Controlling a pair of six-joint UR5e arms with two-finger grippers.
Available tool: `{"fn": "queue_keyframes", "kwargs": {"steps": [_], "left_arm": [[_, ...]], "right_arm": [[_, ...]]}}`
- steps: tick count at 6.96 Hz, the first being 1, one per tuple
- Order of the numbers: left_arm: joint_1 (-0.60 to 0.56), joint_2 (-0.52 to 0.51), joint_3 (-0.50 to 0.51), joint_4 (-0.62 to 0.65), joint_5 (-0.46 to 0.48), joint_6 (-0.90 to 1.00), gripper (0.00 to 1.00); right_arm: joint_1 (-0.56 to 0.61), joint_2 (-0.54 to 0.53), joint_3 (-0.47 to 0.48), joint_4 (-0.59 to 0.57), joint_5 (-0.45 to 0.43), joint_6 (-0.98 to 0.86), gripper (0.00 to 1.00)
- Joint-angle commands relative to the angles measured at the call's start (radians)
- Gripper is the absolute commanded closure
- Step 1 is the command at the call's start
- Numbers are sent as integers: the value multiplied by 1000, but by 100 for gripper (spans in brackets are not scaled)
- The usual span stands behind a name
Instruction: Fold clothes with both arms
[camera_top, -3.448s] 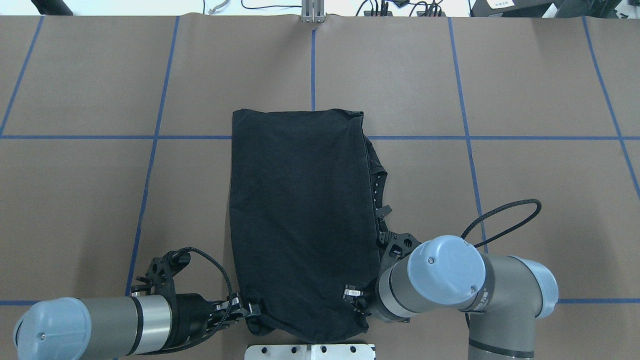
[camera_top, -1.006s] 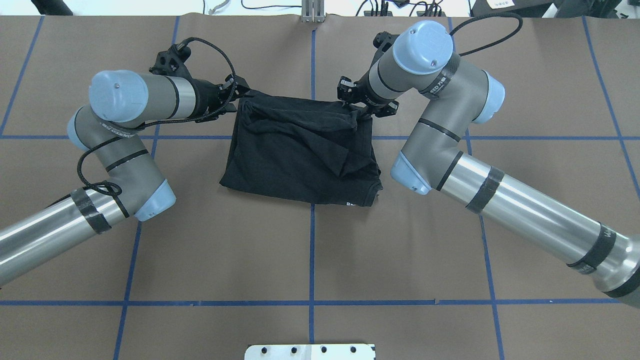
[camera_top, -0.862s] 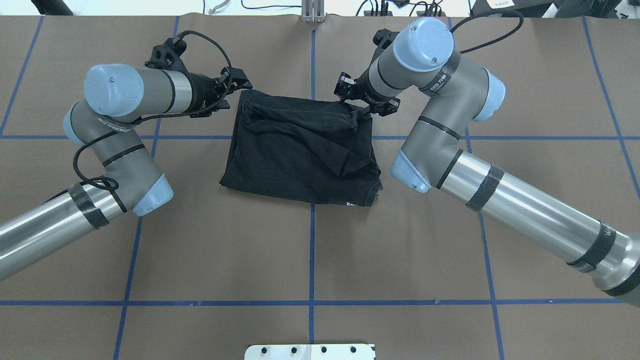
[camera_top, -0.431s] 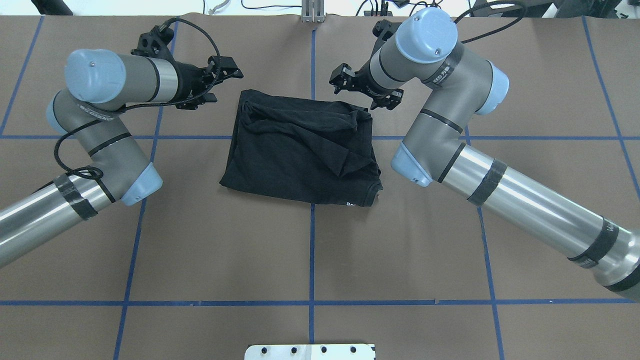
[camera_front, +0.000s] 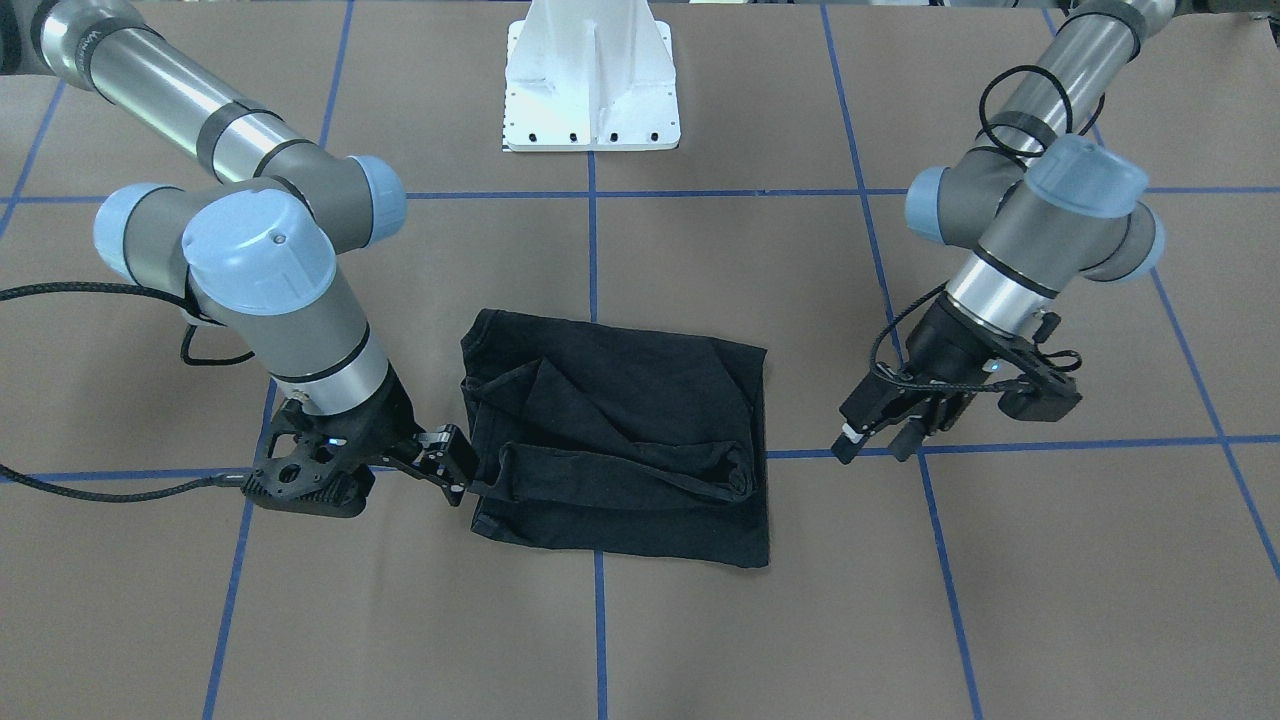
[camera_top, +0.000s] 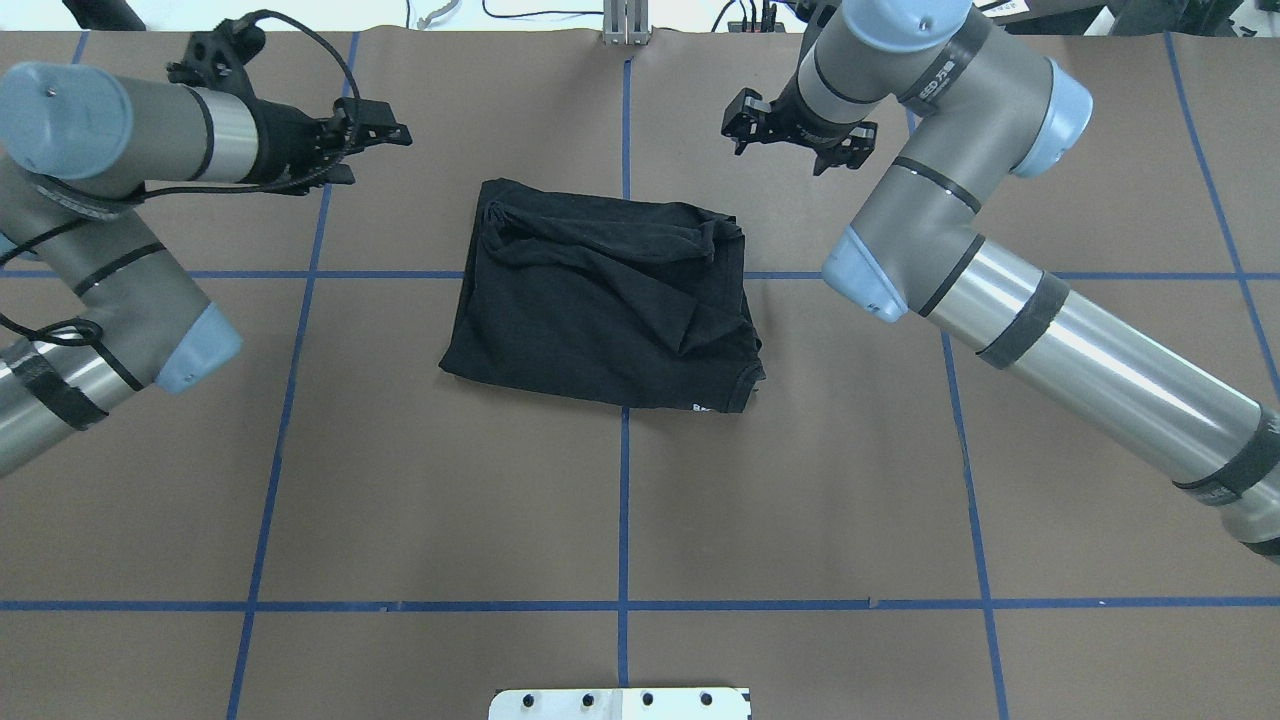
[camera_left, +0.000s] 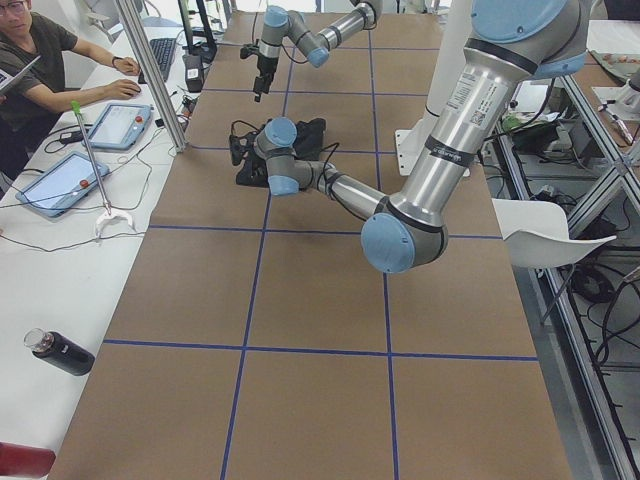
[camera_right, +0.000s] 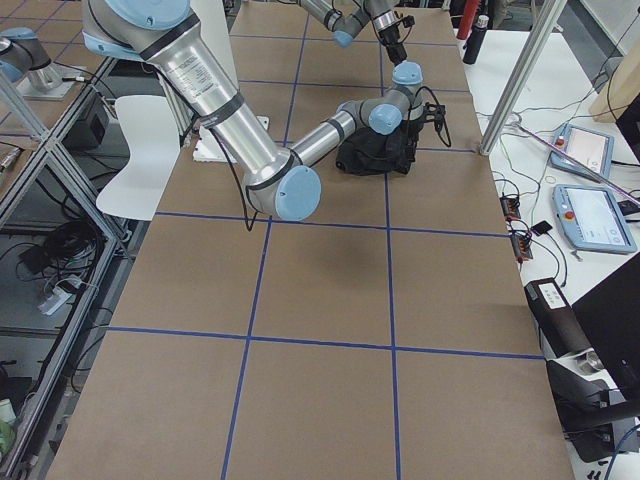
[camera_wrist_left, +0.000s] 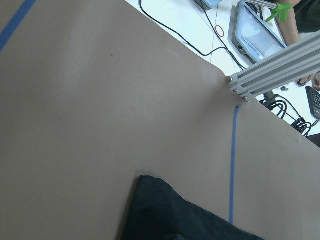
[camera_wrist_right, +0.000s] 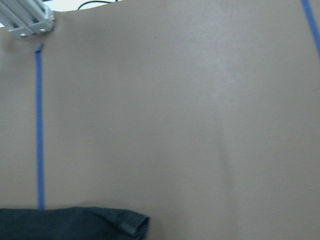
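The black T-shirt (camera_top: 600, 290) lies folded in a rumpled rectangle on the brown table; only plain black shows but for a small white mark at the near edge. It also shows in the front view (camera_front: 620, 450), the left wrist view (camera_wrist_left: 185, 217) and the right wrist view (camera_wrist_right: 70, 222). My left gripper (camera_top: 385, 135) is open and empty, raised beyond the shirt's far left corner; in the front view (camera_front: 875, 443) it hangs apart from the shirt. My right gripper (camera_top: 740, 120) is open and empty, raised past the far right corner; in the front view (camera_front: 455, 465) it stands next to the shirt's corner.
The white pedestal base (camera_front: 590, 80) stands at the robot's side of the table. An aluminium post (camera_top: 625, 25) rises at the far edge. A side bench with tablets (camera_left: 70, 180), a bottle (camera_left: 60, 352) and an operator runs beyond the far edge.
Both grippers carried the shirt's near edge to the far edge, folding it in half. They then opened, let go and drew up and outward from the far corners.
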Motion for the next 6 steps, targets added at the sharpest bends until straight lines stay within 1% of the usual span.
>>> {"fn": "queue_keyframes", "kwargs": {"steps": [1, 2, 3, 4, 5, 6], "left_arm": [[-151, 67, -16, 85, -23, 433, 0], [-223, 92, -13, 100, -26, 608, 0], [-269, 106, -13, 106, -24, 739, 0], [-300, 139, -13, 105, -24, 847, 0], [-326, 176, -4, 93, -24, 912, 0], [-334, 201, -4, 88, -24, 915, 0]], "right_arm": [[111, -94, 37, -128, 3, -346, 1], [146, -151, 44, -123, 1, -467, 0], [186, -184, 58, -122, 27, -526, 0], [226, -239, 101, -113, 48, -545, 0], [260, -298, 151, -110, 111, -579, 0], [263, -325, 176, -110, 116, -599, 0]]}}
